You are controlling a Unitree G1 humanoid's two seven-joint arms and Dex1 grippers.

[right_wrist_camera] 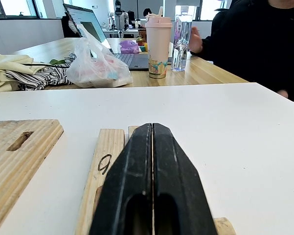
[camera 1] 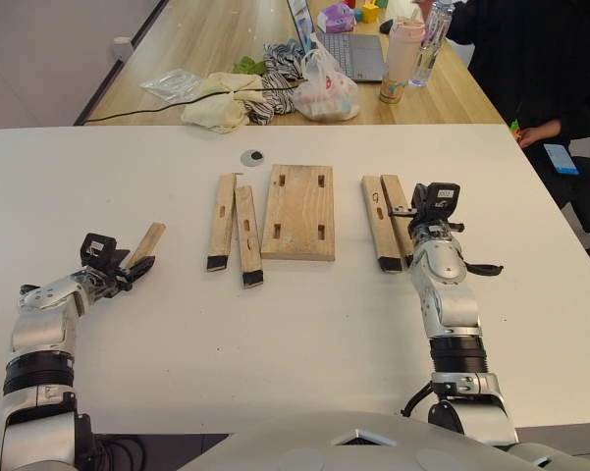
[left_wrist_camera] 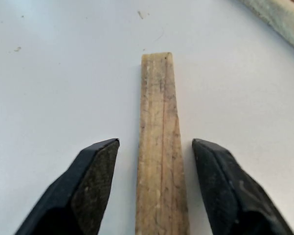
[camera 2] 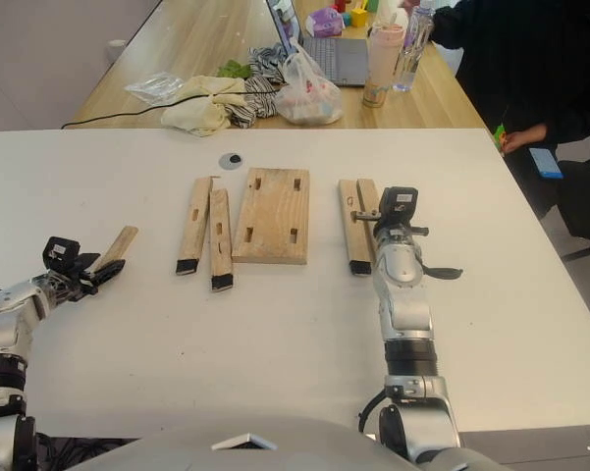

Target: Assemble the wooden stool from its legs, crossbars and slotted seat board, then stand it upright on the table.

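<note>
The slotted seat board (camera 1: 298, 211) lies flat at the table's middle. Two legs (camera 1: 222, 221) (camera 1: 247, 235) lie side by side just left of it, and two more legs (camera 1: 376, 224) (right_wrist_camera: 105, 166) lie to its right. My left gripper (camera 1: 133, 267) is open at the table's left, its fingers (left_wrist_camera: 95, 186) on either side of a short crossbar (left_wrist_camera: 159, 147) that lies on the table, with a gap on each side. My right gripper (right_wrist_camera: 152, 147) is shut and empty, low over the right pair of legs.
A small round grey disc (camera 1: 252, 157) lies beyond the board. The white table (camera 1: 275, 343) has bare room in front. A wooden table behind holds clothes (camera 1: 231, 98), a plastic bag (camera 1: 324, 90), a laptop and bottles; a person sits far right.
</note>
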